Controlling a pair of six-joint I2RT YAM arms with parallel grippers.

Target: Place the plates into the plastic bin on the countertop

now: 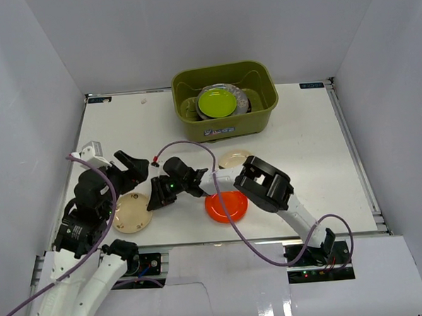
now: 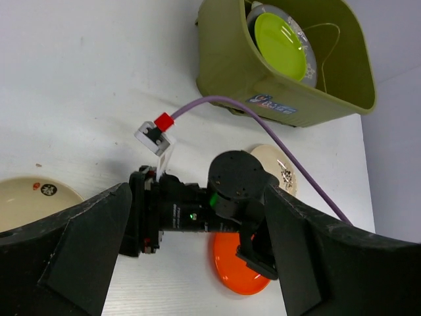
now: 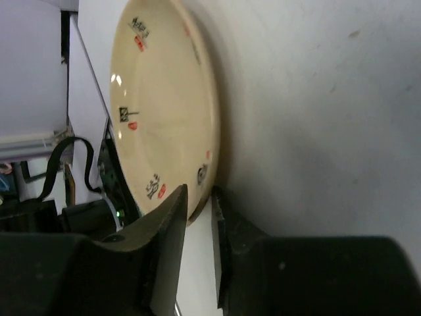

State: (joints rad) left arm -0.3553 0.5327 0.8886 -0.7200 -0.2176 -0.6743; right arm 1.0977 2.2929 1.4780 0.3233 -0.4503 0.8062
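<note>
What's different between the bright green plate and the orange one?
The lime green plate sits inside the olive bin, on top of other stacked plates; the orange plate lies unstacked on the white table. The green plate shows fully from above, while the right arm crosses over part of the orange plate. Both are round and plain.

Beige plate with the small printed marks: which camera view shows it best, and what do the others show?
Right wrist view: the beige plate shows large left of centre, its marks clear, with the right gripper astride its rim. The top view shows it small and flat on the table; the left wrist view catches only part at the frame's edge.
</note>
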